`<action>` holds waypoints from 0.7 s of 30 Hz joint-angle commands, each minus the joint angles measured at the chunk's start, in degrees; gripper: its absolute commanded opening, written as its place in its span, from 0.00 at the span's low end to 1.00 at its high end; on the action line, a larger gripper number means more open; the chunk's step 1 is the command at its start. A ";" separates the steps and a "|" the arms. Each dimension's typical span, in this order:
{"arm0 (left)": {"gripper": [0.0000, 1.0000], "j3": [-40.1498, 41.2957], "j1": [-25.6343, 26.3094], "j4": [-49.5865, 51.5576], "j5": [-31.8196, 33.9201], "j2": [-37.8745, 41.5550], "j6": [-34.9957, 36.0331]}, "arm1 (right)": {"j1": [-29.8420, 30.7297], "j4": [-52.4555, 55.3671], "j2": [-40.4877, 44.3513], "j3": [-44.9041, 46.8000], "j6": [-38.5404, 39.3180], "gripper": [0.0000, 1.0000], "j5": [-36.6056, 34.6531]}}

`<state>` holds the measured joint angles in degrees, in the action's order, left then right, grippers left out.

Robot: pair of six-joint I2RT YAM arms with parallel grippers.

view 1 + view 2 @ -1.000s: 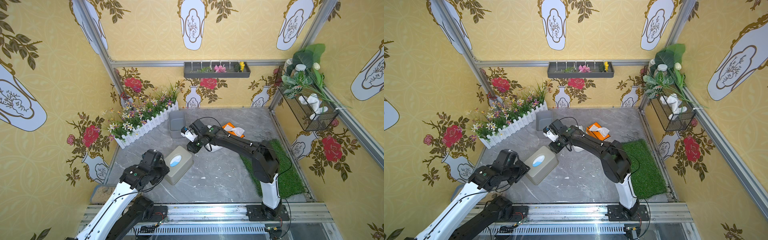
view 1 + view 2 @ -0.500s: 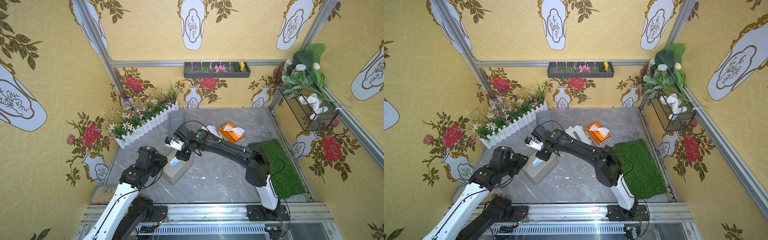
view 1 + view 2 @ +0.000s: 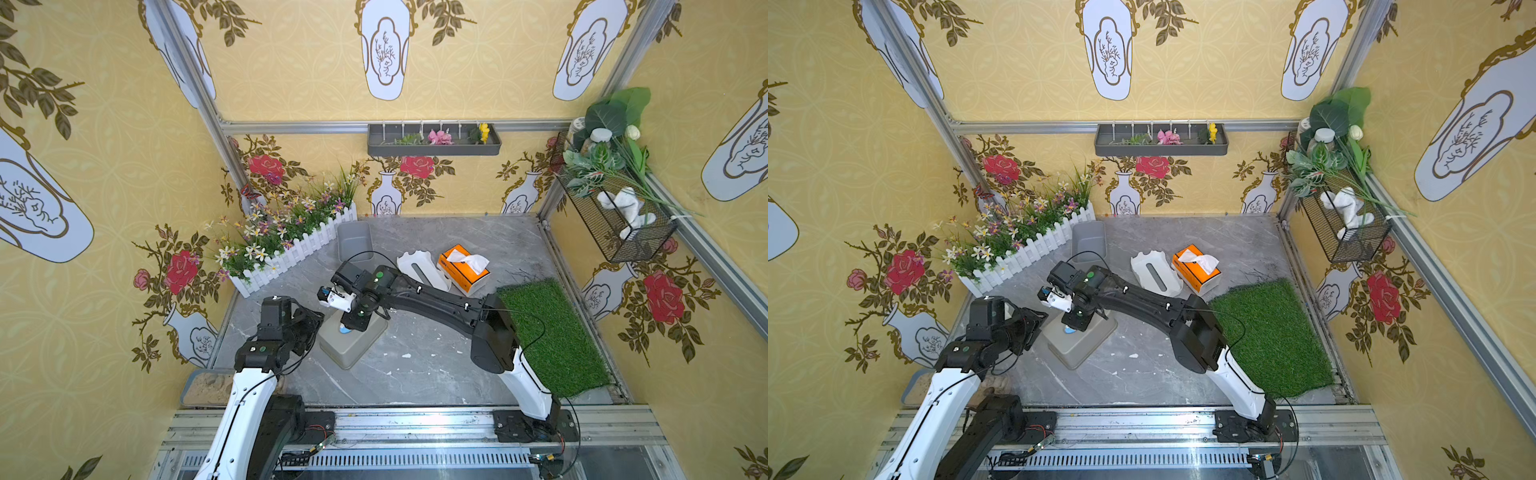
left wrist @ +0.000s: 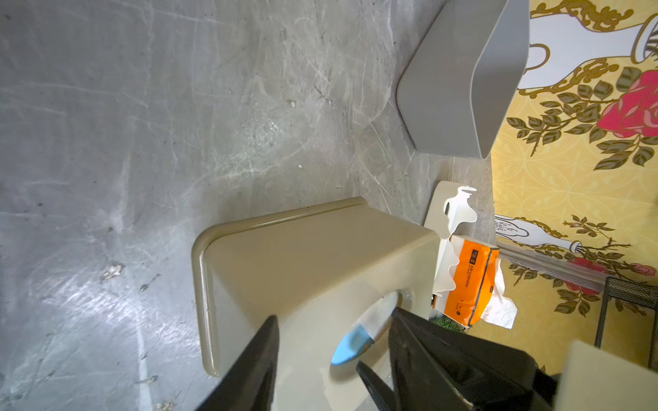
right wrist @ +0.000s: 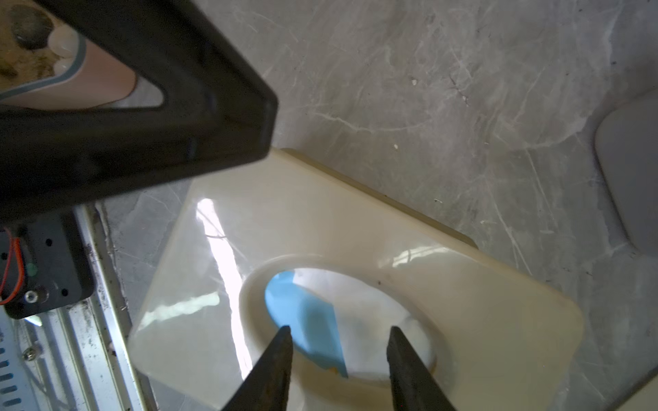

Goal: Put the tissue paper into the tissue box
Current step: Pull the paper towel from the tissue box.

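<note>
Just 1 tissue box (image 3: 357,345), 1 orange tissue pk (image 3: 457,275).

Tissue paper's in, lying low inside the beige box!
The tissue box (image 3: 353,347), glossy with rounded corners, sits flat on the grey marble floor, skewed to the walls. Through its oval top opening the tissue paper (image 5: 359,309) shows white with a blue patch.
</note>
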<state>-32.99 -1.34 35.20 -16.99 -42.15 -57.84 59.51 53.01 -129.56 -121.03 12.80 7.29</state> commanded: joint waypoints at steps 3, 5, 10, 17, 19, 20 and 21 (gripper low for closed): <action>0.52 -0.49 -0.15 -0.84 -0.54 -0.99 3.39 | 0.27 4.60 -2.19 -3.88 -4.74 0.42 -3.70; 0.52 -0.43 -0.15 -1.09 -0.72 -1.26 3.68 | 0.28 6.20 -3.08 -5.31 -6.28 0.41 -4.13; 0.52 -0.06 -0.15 -1.60 -1.11 -1.96 4.47 | 0.44 7.11 -4.32 -6.00 -8.78 0.41 -2.81; 0.52 -0.14 -0.14 -1.81 -1.44 -2.59 5.54 | -0.03 9.08 -6.92 -7.99 -11.90 0.41 -0.76; 0.52 -0.14 -0.15 -1.72 -1.44 -2.59 5.77 | -0.33 8.83 -7.32 -8.12 -12.82 0.40 0.60; 0.52 -0.06 -0.14 -1.71 -1.54 -2.59 5.86 | -0.50 8.88 -7.51 -8.25 -13.24 0.39 0.82; 0.52 -0.05 -0.15 -1.72 -1.48 -2.63 5.98 | -0.56 9.18 -7.71 -8.49 -13.38 0.38 1.25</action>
<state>-33.30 -1.45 34.22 -18.06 -44.69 -53.12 59.13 59.46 -136.55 -129.03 1.54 6.52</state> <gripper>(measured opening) 0.523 0.385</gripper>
